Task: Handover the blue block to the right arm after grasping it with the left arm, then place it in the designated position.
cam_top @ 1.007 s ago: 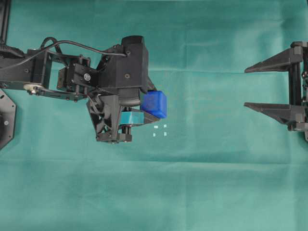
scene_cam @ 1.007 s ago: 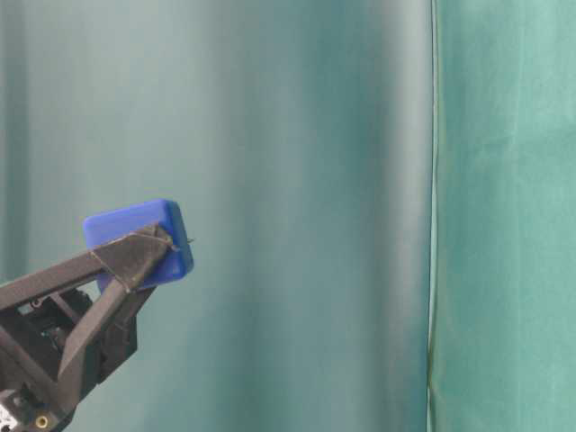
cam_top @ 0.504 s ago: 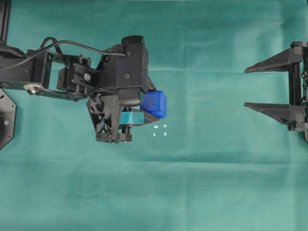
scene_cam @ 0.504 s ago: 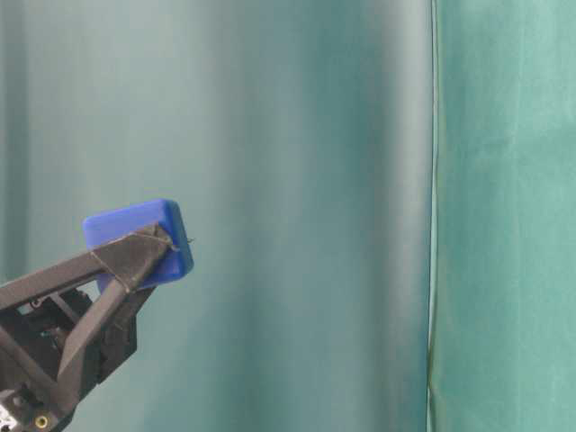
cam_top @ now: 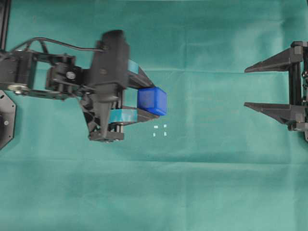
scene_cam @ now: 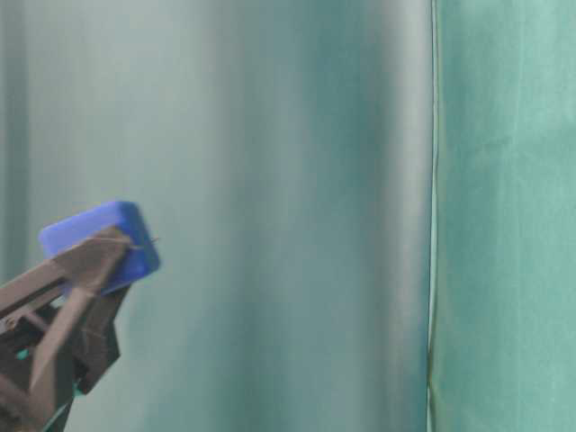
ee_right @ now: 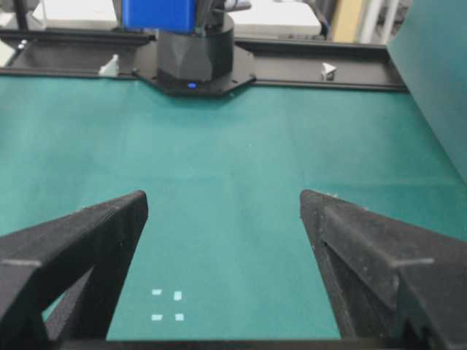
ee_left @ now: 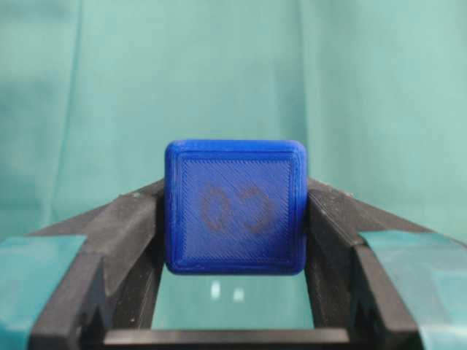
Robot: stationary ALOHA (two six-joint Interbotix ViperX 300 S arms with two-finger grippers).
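Note:
The blue block (cam_top: pixel 152 100) hangs above the green cloth, pinched between the teal-banded fingers of my left gripper (cam_top: pixel 144 100), which is shut on it. In the left wrist view the blue block (ee_left: pixel 235 207) fills the gap between the fingertips of the left gripper (ee_left: pixel 235 211), its marked face toward the camera. At table level the blue block (scene_cam: pixel 99 243) rides high at the left. The designated position (cam_top: pixel 160 130), small white marks in a square, lies just below and right of the block. My right gripper (cam_top: pixel 246 87) stands open at the far right, nothing between its plain black fingers.
Green cloth (cam_top: pixel 202 183) covers the whole table. The left arm's black base (ee_right: pixel 194 69) and a black rail (ee_right: pixel 321 73) sit at the far edge in the right wrist view, with the white marks (ee_right: pixel 166 305) on the cloth between the right fingers.
The left gripper has tilted up, its body swinging back to the left while the block stays near the same spot. At table level the block has shifted left. The right arm has not moved.

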